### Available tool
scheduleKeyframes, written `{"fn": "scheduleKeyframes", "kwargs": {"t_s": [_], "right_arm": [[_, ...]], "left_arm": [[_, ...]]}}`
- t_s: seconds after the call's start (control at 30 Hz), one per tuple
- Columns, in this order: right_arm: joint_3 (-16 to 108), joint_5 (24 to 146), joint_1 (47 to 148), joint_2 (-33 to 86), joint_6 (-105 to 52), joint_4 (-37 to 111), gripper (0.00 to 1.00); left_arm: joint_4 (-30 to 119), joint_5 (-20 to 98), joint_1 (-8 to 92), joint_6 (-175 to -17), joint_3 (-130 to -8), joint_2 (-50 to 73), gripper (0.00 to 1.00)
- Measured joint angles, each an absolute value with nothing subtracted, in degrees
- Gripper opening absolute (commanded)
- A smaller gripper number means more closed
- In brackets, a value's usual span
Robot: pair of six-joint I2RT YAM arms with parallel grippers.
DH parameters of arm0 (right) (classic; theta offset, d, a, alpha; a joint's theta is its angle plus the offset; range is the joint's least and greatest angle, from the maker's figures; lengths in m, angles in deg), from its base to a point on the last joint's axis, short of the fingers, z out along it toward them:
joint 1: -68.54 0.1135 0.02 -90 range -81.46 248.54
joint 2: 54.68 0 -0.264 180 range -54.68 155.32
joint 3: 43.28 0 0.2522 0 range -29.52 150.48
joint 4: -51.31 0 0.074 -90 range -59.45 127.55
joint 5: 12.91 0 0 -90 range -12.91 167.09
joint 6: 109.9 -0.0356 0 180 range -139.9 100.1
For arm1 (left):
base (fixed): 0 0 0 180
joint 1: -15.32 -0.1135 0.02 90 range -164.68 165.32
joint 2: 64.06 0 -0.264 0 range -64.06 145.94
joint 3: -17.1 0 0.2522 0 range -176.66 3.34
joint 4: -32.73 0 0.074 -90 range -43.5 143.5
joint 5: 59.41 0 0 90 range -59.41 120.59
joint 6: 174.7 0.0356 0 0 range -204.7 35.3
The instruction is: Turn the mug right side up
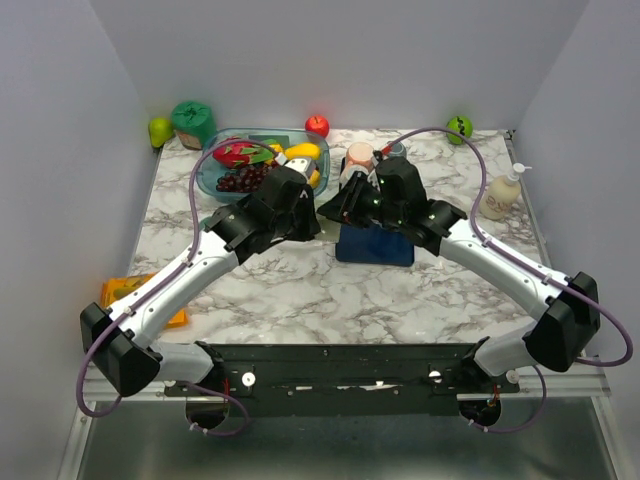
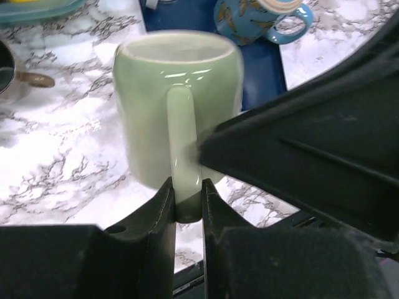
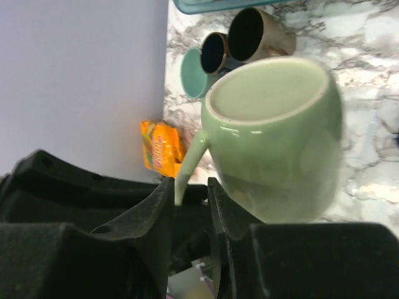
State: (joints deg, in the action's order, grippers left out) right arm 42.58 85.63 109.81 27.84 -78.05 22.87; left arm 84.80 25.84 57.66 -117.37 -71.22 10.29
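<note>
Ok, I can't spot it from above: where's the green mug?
Mid-frame in the left wrist view, the green mug is held by its handle in the jaws of the left gripper, with the blue mat behind it.

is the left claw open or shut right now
Shut: the left claw pinches the green mug by its handle, no gap showing.

You are getting soft, even overhead light in the top view, with only faint shadows lying under the arms on the marble table [image 1: 300,290]. In both wrist views the green mug [image 2: 177,106] is showing white glare streaks and blurring at its edges, while the near fingers [image 2: 159,218] are sitting dark and unfocused.
</note>
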Motion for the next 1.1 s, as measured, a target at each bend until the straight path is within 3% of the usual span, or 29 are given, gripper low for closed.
{"fn": "scheduleKeyframes", "kwargs": {"t_s": [0.07, 0.5, 0.8, 0.93, 1.1], "right_arm": [[42.34, 85.19, 109.84, 27.68, -77.53, 21.8, 0.54], [38.14, 78.09, 109.68, 22.46, -76.81, 16.08, 0.62], [35.43, 75.55, 109.68, 21.48, -65.38, 16.49, 0.61], [25.72, 78.81, 109.7, 19.64, -55.32, 24.95, 0.65], [17.22, 83.66, 110.08, 18.85, -47.06, 34.09, 0.7]], "left_arm": [[86.07, 27.08, 56.0, -117.85, -71.05, 10.27, 0.0], [84.41, 44.59, 38.08, -131.6, -60.34, 9.04, 0.0], [69.65, 54.43, 33.05, -159.77, -42.5, 3.64, 0.0], [63.64, 55.28, 33.05, -174.57, -34.79, -1.6, 0.0], [62.66, 54.45, 33.05, -186.52, -33.58, -7.15, 0.0]]}}
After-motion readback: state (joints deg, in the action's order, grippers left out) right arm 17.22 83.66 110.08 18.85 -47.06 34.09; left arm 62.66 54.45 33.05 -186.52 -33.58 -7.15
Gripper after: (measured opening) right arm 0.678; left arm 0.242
